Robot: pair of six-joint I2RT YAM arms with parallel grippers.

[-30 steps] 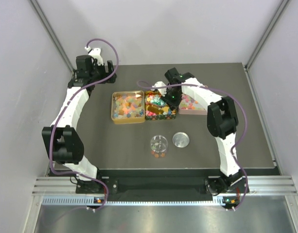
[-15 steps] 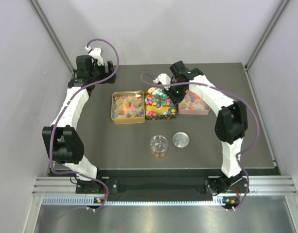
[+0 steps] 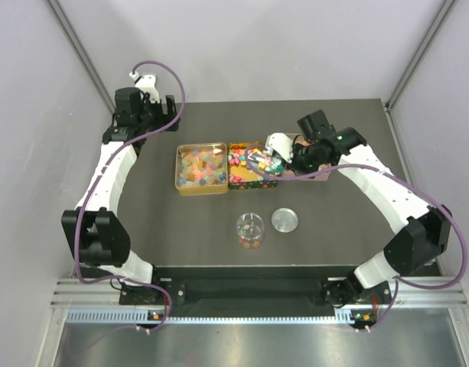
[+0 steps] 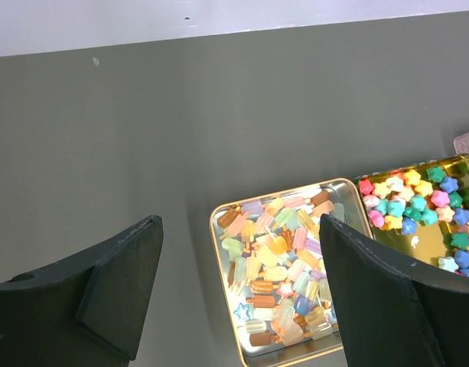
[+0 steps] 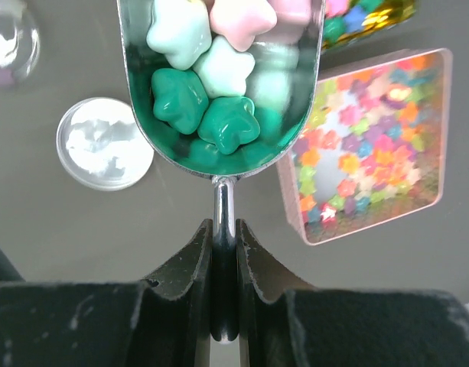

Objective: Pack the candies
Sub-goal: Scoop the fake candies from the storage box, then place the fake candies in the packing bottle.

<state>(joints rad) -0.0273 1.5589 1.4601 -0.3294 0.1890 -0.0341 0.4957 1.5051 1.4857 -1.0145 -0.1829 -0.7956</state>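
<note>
My right gripper (image 5: 225,243) is shut on the thin handle of a metal scoop (image 5: 223,84) that holds green, white and pink star-shaped candies (image 5: 211,69). In the top view the scoop (image 3: 277,145) hangs over the gap between the middle gold tin (image 3: 249,182) and the pink tin (image 3: 320,177), with the right gripper (image 3: 295,155) to the right of it. More candies fill the left gold tin (image 4: 226,267) and the star tin (image 4: 429,241). My left gripper (image 4: 240,229) is open, high above the back left of the table, holding nothing.
A small clear jar (image 3: 249,229) with a few candies stands near the front centre, its round silver lid (image 3: 285,220) just right of it. In the right wrist view the lid (image 5: 104,143) lies below the scoop, left of the pink tin (image 5: 372,145).
The right arm has swung its elbow out to the right and drawn the loaded scoop up and right, off the middle tin. The left arm has barely moved.
</note>
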